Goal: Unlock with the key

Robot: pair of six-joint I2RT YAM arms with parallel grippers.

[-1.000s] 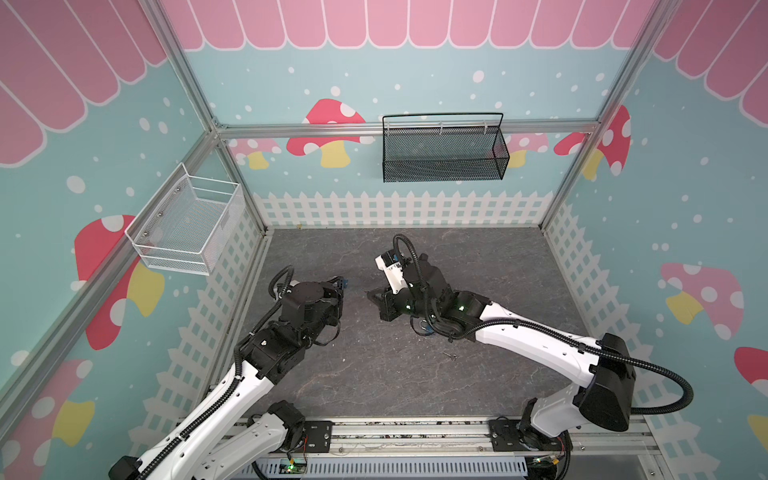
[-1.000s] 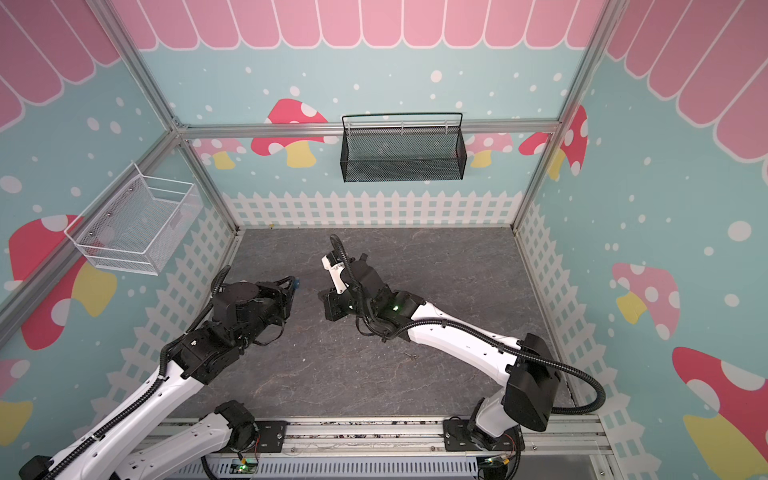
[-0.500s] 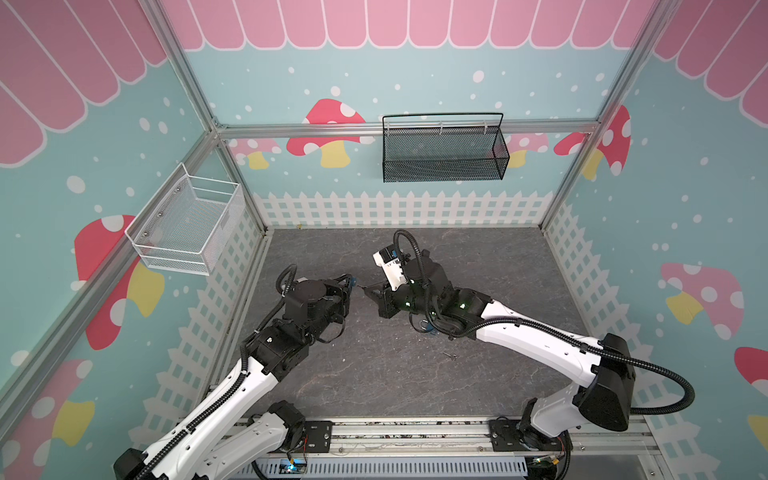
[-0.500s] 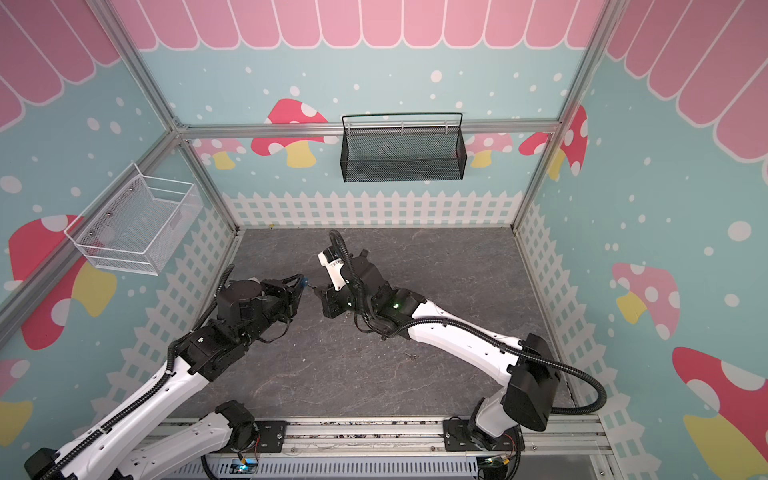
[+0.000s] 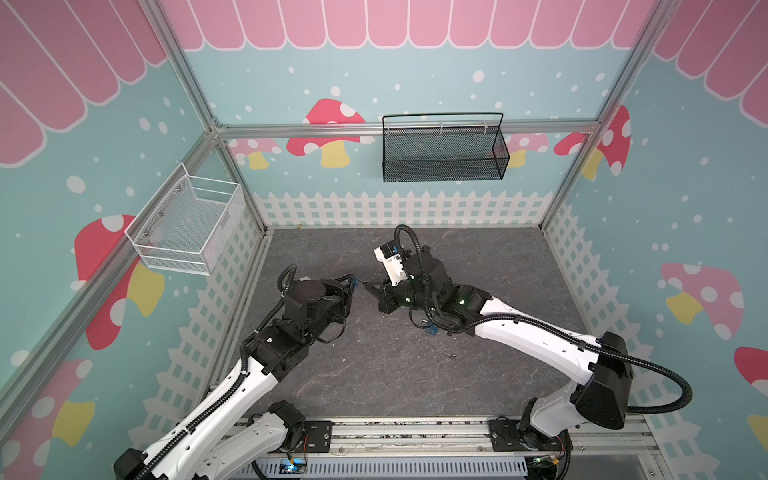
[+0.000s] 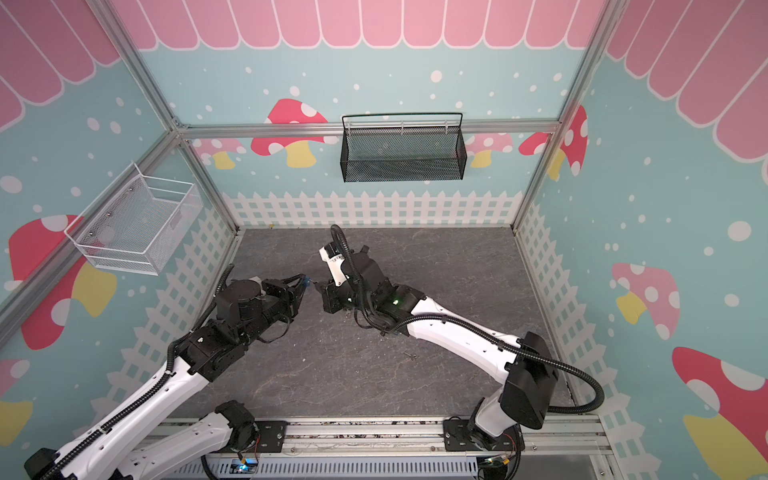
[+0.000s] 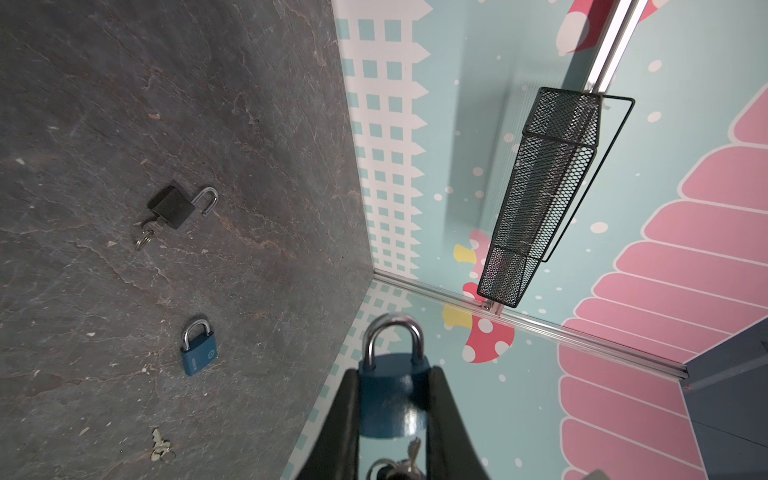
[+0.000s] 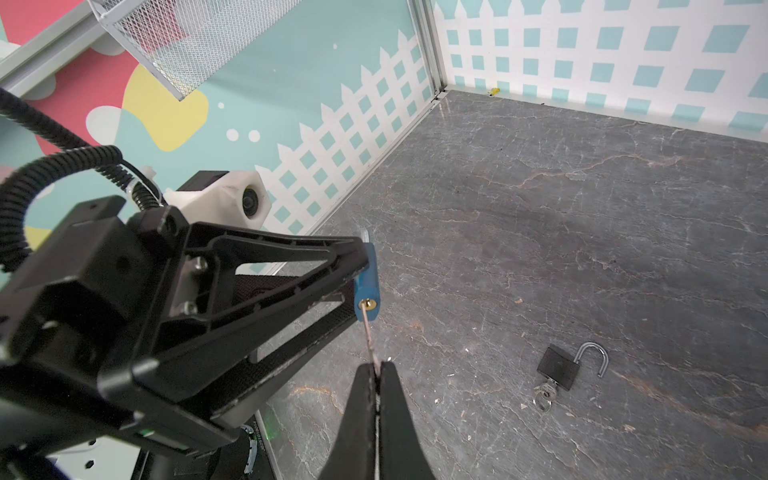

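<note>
A black mesh basket is seen hung from the aluminium rail on the back wall, while a white wire basket is mounted on the left-hand wall. Both are set above a grey stone-patterned tabletop, which is bordered by a printed white picket fence and red mushrooms.

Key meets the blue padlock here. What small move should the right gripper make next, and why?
Probably ease the right gripper forward along the line of the key, seating it deeper. Its tip sits at the brass keyhole of the blue padlock, most of the shaft exposed; the left gripper clamps the padlock, whose shackle is closed.
</note>
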